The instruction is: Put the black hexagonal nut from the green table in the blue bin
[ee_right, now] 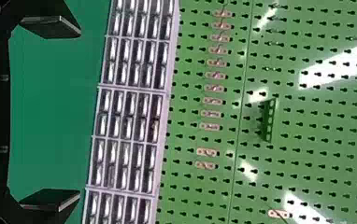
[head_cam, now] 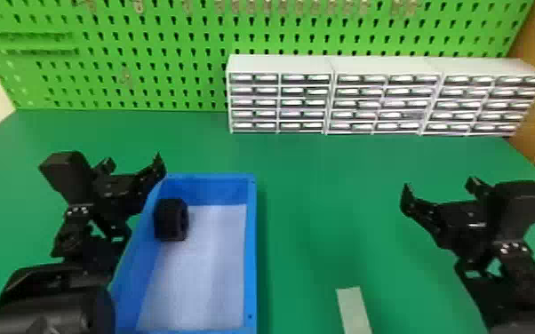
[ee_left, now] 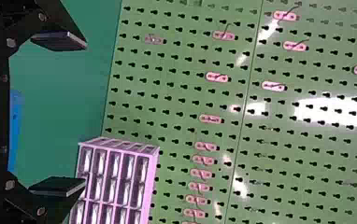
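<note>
In the head view, the black nut (head_cam: 171, 220) lies inside the blue bin (head_cam: 251, 248), against its left wall toward the back. My left gripper (head_cam: 133, 165) stands open by the bin's back left corner, holding nothing. At the right of the table, my right gripper (head_cam: 437, 188) is open too, well apart from the bin. The left wrist view has the left gripper (ee_left: 81, 114) with its fingers wide apart, a strip of blue beyond them. The right gripper (ee_right: 78, 114), likewise spread, has bare green table between its fingers in the right wrist view.
White drawer cabinets (head_cam: 280, 102) line the back right of the green table (head_cam: 315, 186), below a green pegboard (head_cam: 146, 53). A pale strip (head_cam: 354, 311) lies on the table near the front, right of the bin.
</note>
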Available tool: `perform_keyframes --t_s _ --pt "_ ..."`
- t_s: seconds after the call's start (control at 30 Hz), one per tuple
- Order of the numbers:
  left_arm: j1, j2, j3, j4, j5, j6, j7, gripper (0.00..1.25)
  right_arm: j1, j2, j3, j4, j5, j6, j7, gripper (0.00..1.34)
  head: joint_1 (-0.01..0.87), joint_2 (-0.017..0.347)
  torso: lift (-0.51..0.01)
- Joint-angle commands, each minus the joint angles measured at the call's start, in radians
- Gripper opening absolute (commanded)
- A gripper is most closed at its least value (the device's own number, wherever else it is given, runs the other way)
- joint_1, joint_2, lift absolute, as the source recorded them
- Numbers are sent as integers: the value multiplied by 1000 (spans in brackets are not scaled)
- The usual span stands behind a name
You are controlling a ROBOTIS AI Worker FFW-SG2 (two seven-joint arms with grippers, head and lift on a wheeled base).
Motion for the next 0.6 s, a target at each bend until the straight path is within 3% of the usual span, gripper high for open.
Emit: perform_keyframes --t_s 0.0,0.57 --pt "-1 0 -2 0 1 0 0 1008 -1 -1 6 0 -2 2 0 1244 686 51 -97" --pt "-5 0 3 0 1 -1 0 1008 -10 -3 -1 0 -3 19 0 1244 686 51 -97"
